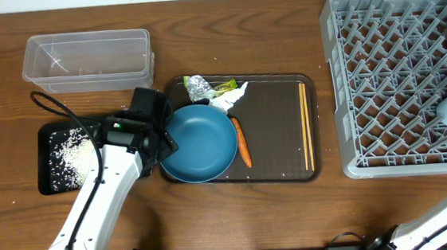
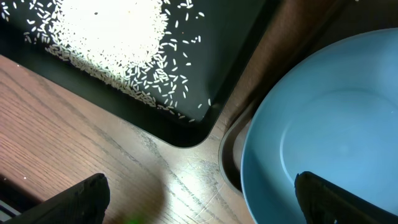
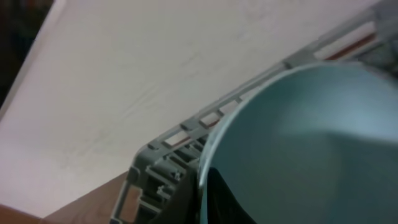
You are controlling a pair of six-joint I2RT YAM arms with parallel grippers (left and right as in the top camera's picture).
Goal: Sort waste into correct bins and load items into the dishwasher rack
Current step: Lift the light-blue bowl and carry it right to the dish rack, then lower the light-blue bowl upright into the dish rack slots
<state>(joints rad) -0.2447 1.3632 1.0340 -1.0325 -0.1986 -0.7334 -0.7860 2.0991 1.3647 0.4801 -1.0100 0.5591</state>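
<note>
L fingers (image 2: 81, 199) wide at dark-blue bowl (image 1: 201, 145), carrot (image 1: 242, 142) beside. R fingers (image 3: 221, 202): nearly shut, at pale-blue dish (image 3: 311, 143).

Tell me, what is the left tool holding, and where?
Nothing yet. The left tool is open. Its fingers hover above the rim of the dark-blue bowl, one over the bowl and one beside it, without pinching it.

Left arm reached out with its gripper spread wide; right arm scarcely seen.
The left arm (image 1: 94, 201) is extended from the near-left edge toward the centre, its black wrist turned so that the left gripper (image 1: 163, 142) is pointed almost straight down. In the wrist view both dark fingertips (image 2: 84, 198) are held far apart. Only a white link of the right arm (image 1: 442, 208) is shown at the near-right corner. The right gripper (image 3: 217, 200) is nearly shut.
</note>
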